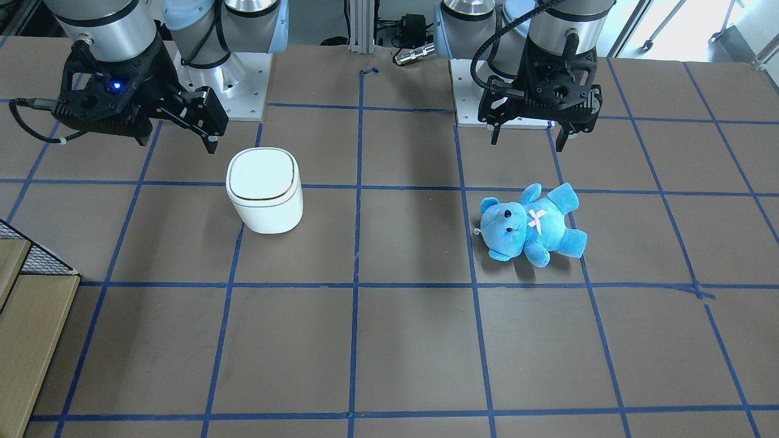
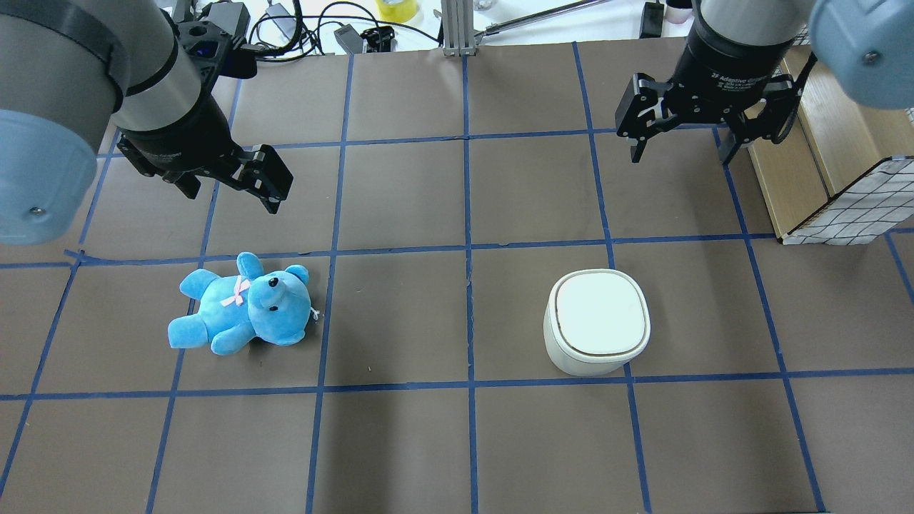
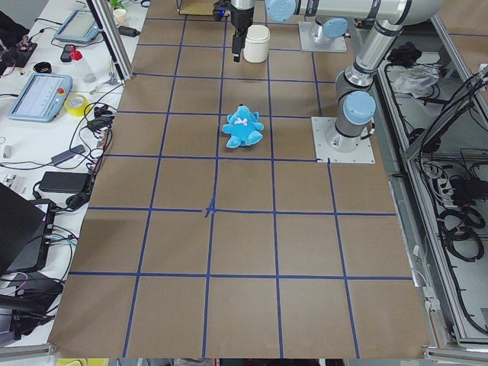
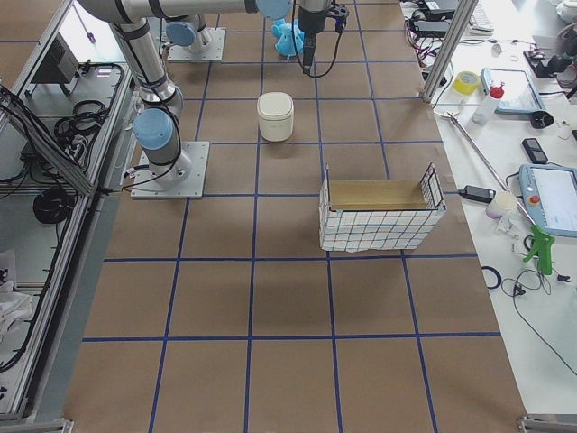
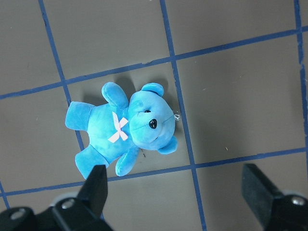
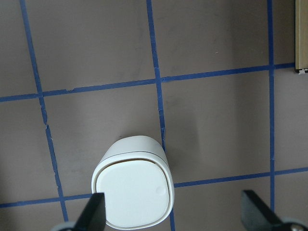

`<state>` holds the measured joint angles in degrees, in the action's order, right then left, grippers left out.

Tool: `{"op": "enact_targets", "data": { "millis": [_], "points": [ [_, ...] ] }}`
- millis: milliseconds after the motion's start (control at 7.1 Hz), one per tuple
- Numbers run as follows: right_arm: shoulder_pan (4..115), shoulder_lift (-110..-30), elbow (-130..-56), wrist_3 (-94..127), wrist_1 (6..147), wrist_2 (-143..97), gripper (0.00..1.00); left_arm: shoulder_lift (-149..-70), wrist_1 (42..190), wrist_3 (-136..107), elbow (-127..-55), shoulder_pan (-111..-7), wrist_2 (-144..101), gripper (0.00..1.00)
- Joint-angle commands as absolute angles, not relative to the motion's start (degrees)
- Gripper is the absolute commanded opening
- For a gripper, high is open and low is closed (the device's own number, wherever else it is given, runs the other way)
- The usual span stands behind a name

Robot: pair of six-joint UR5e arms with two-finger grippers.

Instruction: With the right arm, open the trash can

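Note:
The white trash can [image 2: 598, 321] stands upright on the table with its lid shut; it also shows in the front view [image 1: 265, 190] and low left in the right wrist view [image 6: 132, 192]. My right gripper [image 2: 682, 153], with the blue light [image 1: 176, 131], hangs open and empty above the table. It is apart from the can and touches nothing. Its fingertips [image 6: 94, 211] frame the bottom of the right wrist view. My left gripper [image 2: 228, 189] is open and empty, raised over a blue teddy bear [image 2: 243, 307].
The teddy bear [image 1: 530, 224] lies on its back on the robot's left half of the table. A wire-and-wood basket [image 2: 850, 193] stands at the table edge on the robot's right, beyond the can. Blue tape lines grid the brown table [image 2: 464, 442].

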<state>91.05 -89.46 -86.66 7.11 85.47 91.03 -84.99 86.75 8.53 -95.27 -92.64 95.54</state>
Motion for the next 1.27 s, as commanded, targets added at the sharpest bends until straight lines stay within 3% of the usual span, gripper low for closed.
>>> {"op": "enact_targets", "data": {
  "millis": [0, 1127],
  "points": [
    [90.97, -89.47, -86.57, 7.12, 85.61, 90.97, 1.0, -84.99, 86.75, 8.53, -95.27, -92.64, 95.54, 1.0],
    [90.97, -89.38, -86.84, 7.47, 85.34, 91.67, 1.0, -84.99, 86.75, 8.53, -95.27, -92.64, 95.54, 1.0]
  ]
}}
